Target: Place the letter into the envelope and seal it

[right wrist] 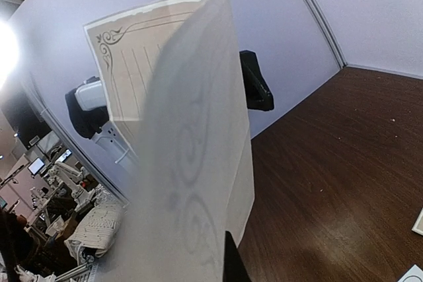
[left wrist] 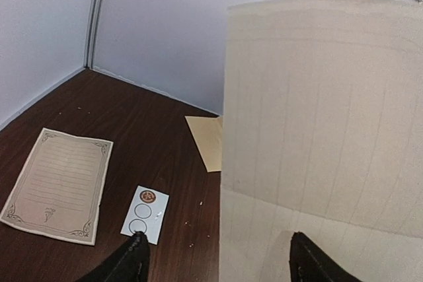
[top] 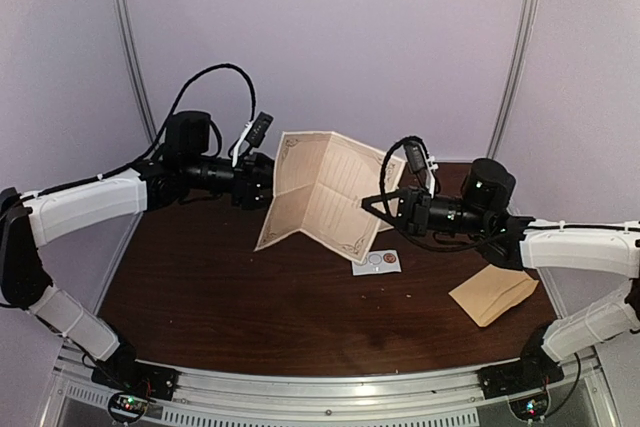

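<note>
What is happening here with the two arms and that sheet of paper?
The right gripper is shut on the right edge of the letter and holds it up in the air above the table, bent along a crease. The left gripper is at the sheet's left edge with its jaws open, not gripping. The tan envelope lies flat on the table near the right arm, apart from the letter. A small white sticker card lies nearby. The letter is not yet in the envelope.
</note>
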Tool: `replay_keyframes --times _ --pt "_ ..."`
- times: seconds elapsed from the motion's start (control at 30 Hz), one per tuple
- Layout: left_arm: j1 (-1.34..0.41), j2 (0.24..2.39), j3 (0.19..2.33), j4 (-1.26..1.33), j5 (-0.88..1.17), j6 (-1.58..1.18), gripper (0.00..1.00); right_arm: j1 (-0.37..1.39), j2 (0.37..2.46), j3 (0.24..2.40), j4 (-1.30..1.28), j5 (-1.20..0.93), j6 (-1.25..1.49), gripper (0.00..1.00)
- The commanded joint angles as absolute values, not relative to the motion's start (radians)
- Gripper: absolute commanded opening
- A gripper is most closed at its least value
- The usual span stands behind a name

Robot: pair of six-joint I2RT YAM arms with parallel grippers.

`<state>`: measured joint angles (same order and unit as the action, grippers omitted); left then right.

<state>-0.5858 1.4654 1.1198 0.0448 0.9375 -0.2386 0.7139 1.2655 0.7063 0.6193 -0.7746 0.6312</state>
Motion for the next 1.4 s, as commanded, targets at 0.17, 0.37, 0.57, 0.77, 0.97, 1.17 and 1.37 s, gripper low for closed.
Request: replay_keyframes --times 0.17,0.37,0.57,0.77,0.97,1.17,1.37 --pt "-0.62 1.491 1.142 0.105 1.027 -0.221 0.74 0.722 1.291 0.755 0.63 -0.855 0.643 0.0" --pt "-0.622 1.5 1.136 0.142 1.055 -0.26 0.74 0.731 1.302 0.774 0.609 -0.881 0.634 0.0" --pt "-0.642 1.513 1.131 0.173 1.08 -0.283 0.73 0.744 1.329 0.79 0.615 -0.91 0.636 0.0" --pt "-0.653 1.514 1.132 0.173 1.093 -0.284 0.67 0.763 1.352 0.816 0.611 -0.934 0.633 0.0" --pt "-0.655 1.515 1.132 0.179 1.111 -0.286 0.5 0.763 1.354 0.818 0.609 -0.932 0.63 0.0" --pt "-0.66 1.516 1.131 0.182 1.127 -0.285 0.37 0.763 1.352 0.818 0.614 -0.922 0.634 0.0" --pt "-0.666 1.524 1.134 0.181 1.137 -0.285 0.33 0.764 1.351 0.815 0.629 -0.929 0.642 0.0"
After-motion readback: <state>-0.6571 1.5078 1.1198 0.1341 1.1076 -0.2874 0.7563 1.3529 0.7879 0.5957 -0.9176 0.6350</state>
